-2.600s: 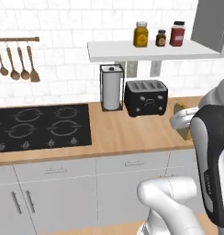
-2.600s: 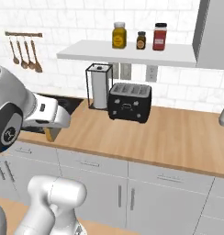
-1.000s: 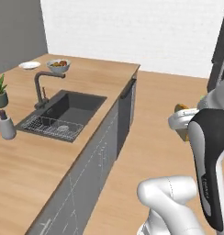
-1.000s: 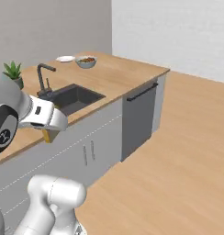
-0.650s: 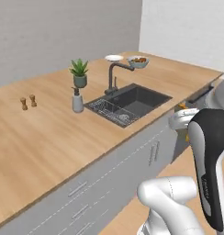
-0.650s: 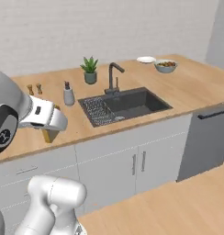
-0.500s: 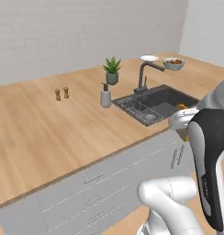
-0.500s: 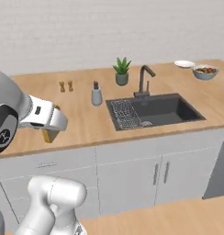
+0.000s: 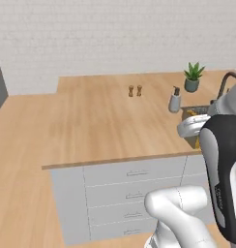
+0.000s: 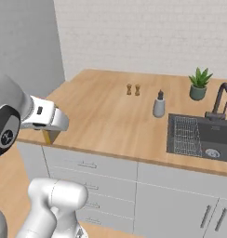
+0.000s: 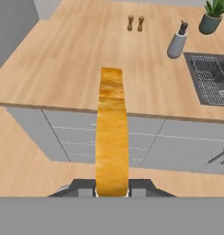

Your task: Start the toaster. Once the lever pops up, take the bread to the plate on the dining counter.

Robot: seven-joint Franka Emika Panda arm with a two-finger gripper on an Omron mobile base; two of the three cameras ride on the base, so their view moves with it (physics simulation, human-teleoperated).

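The broad wooden counter (image 11: pixel 63 69) lies at left, then the bread (image 11: pixel 112 133), seen edge-on and pinched between the tips of the tool (image 11: pixel 112 187), which hangs off the counter's front edge above the floor. Right of it sit two small shakers (image 11: pixel 135 23), a soap bottle (image 11: pixel 176 42) and the sink (image 11: pixel 212 78). The grip looks shallow, though the tips are mostly hidden; a jolt while driving could drop the slice.
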